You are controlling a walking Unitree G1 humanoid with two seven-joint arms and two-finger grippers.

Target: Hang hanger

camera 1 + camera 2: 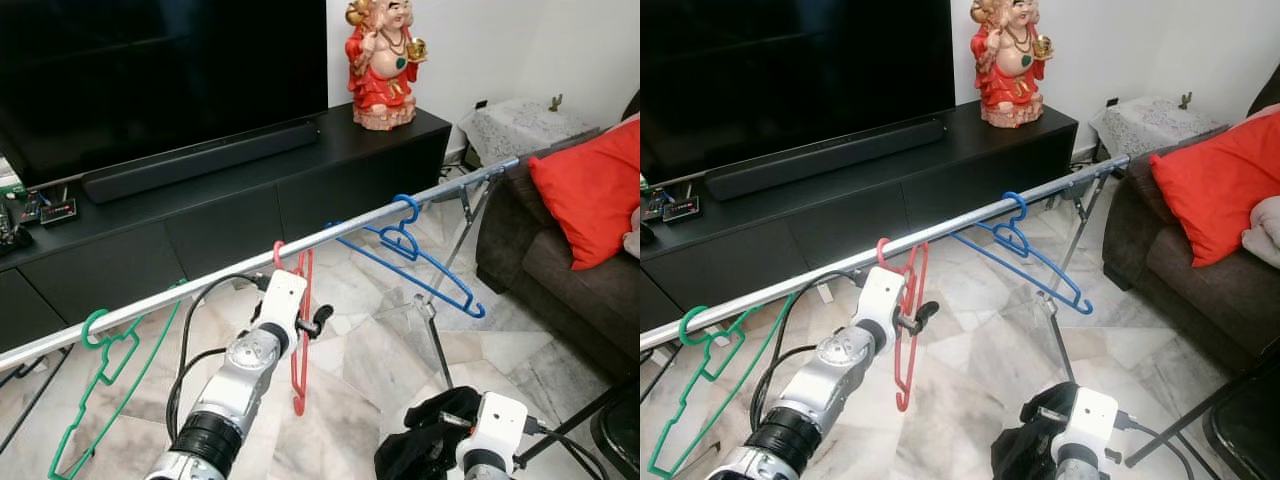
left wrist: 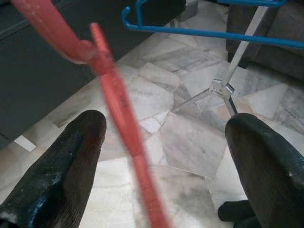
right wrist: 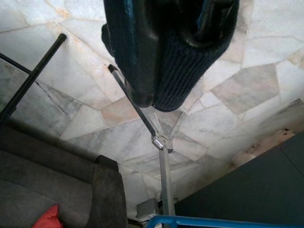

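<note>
The left gripper's (image 1: 318, 322) black fingers (image 2: 71, 161) are spread apart around the thin red plastic hanger (image 1: 299, 340), already hooked mid-rail on the silver metal clothes rail (image 1: 350, 228); a straight, gentle withdrawal is advised.

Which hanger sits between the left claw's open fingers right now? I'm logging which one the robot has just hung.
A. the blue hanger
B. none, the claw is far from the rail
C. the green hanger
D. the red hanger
D: the left claw is up at the rail with its fingers spread on either side of the red hanger, whose hook is over the rail between the green hanger and the blue hanger.
</note>
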